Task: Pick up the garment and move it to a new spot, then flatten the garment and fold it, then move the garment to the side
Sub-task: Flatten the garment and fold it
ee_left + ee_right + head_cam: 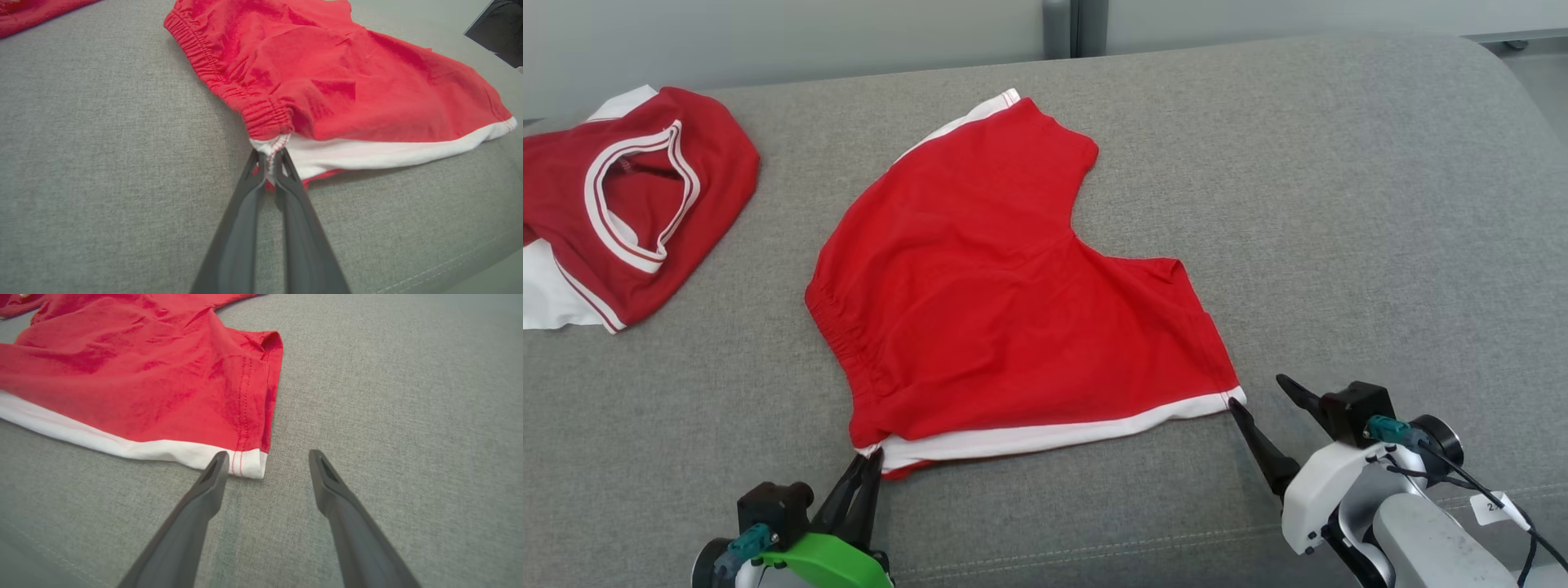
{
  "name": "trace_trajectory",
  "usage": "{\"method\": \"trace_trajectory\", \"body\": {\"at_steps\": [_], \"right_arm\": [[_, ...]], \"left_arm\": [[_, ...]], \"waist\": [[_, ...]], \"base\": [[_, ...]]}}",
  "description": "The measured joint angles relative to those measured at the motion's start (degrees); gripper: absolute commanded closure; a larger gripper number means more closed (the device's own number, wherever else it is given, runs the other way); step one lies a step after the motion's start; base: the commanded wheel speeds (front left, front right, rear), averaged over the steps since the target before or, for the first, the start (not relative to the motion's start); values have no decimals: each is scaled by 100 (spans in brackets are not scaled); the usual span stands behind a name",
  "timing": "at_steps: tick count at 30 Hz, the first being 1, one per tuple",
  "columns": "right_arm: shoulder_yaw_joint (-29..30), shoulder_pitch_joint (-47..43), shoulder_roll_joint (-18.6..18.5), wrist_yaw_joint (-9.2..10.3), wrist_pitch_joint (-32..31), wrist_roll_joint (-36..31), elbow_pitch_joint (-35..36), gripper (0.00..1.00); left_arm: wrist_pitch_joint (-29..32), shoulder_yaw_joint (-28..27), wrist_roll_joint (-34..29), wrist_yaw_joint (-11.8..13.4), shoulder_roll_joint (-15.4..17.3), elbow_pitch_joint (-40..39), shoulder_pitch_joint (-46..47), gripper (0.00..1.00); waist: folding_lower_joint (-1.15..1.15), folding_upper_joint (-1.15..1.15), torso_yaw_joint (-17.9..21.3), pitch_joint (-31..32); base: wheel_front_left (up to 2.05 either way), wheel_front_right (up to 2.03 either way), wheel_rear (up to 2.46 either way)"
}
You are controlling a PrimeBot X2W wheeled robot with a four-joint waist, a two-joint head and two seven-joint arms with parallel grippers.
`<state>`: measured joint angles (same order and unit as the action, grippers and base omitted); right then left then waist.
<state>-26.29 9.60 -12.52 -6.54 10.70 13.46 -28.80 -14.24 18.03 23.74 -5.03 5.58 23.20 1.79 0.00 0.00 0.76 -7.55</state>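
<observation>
Near left, at the bottom of the head view, the left pincer (869,457) is clenched on the near left corner of the red shorts (1005,302). Its two dark fingers are pressed together on the spot where the gathered waistband (837,327) meets a white band (1054,433). The left wrist view shows that corner pinched up between the fingertips.

Far left, well apart from the shorts, a red and white top (629,204) lies crumpled on the same grey fabric surface (1339,204). It is not touched by either arm.

The shorts lie spread out in the middle of the surface, beyond both pincers, with one leg reaching toward the far side and the other toward the right. The near edge is the white band. It runs from left to right and sits slightly farther away at its right end. It stretches from one pincer to the other.

Near right, the right pincer (1262,396) is released, with its fingers spread wide and nothing between them. In the right wrist view its left fingertip (218,461) sits at the near right corner of the white band, touching it or just beside it. The right finger stands over bare grey surface, clear of the cloth. So the corner lies at the left side of the open jaws, and the rest of the gap spans bare surface.

The right arm is clearly the nearer one to this free corner. It likely needs a small shift left and away from the robot to bring the corner between its fingers before closing.
</observation>
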Motion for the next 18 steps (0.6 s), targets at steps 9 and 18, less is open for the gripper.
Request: {"method": "trace_trajectory", "body": {"at_steps": [9,18], "right_arm": [[-199,288,41,-51,3,15,-379,17],[-354,423,196,-52,12,129,-722,57]], "left_arm": [[-1,-85,-33,-2,-69,-51,93,100],[-1,-110,-52,-9,-96,-51,119,100]], "waist": [[0,0,-129,-110],[0,0,-202,-150]], "base": [[0,0,0],[0,0,0]]}}
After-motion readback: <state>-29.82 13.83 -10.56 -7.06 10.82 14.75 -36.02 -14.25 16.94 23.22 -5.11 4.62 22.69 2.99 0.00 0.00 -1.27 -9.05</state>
